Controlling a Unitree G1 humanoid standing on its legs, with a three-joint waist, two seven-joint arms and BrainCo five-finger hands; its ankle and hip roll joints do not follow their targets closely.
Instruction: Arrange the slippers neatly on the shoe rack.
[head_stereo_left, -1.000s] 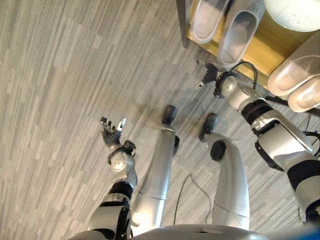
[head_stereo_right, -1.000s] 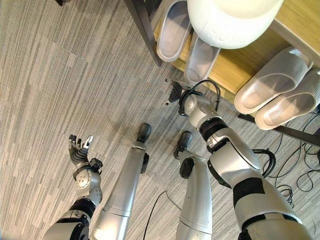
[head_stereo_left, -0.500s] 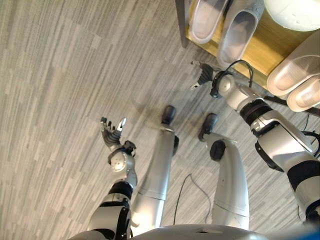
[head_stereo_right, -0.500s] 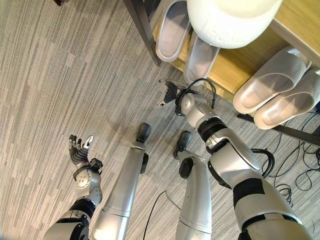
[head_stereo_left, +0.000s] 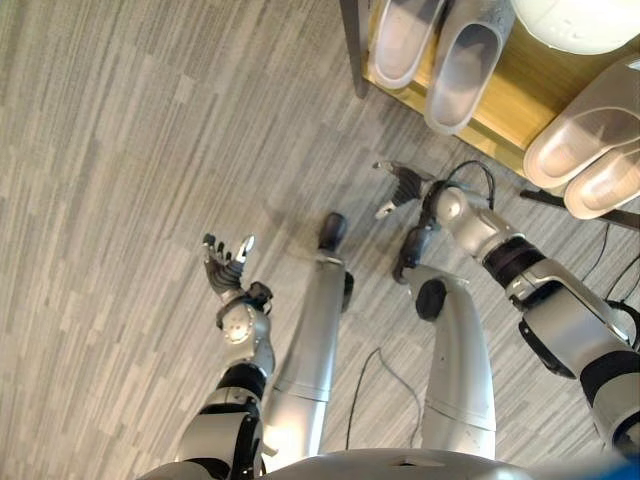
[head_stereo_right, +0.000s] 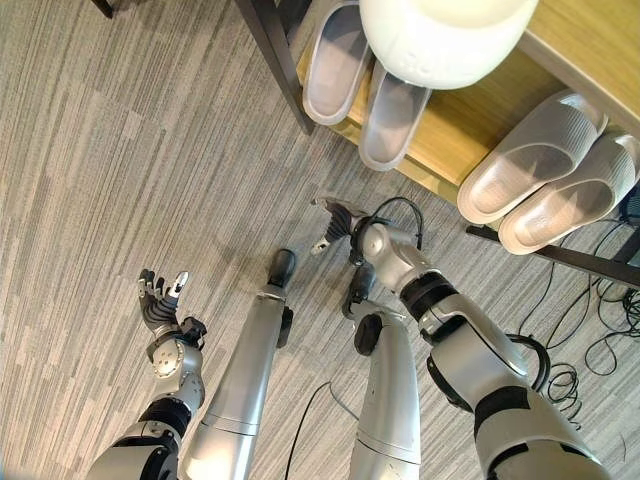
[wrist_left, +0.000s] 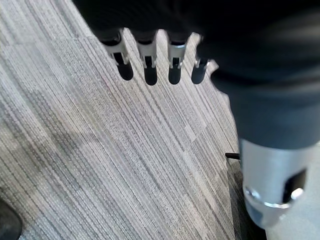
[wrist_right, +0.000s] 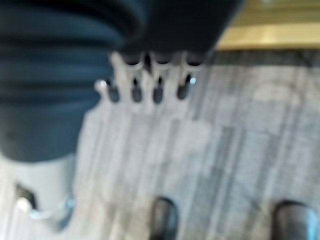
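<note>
Both pairs of slippers (head_stereo_right: 365, 85) sit on the shoe rack (head_stereo_right: 455, 130) at 1 o'clock. My right hand (head_stereo_right: 338, 222) hangs below, fingers straight and empty (left hand (head_stereo_right: 158, 300) too). I'd lower it slowly, clear of the toes.

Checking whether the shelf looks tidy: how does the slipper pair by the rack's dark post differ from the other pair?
The pair by the post is pale grey and staggered, one slipper overhanging the shelf's front edge. The other pair is beige with ribbed straps, lying slanted, more level with each other. Both pairs lie side by side, soles down, on the wooden shelf.
</note>
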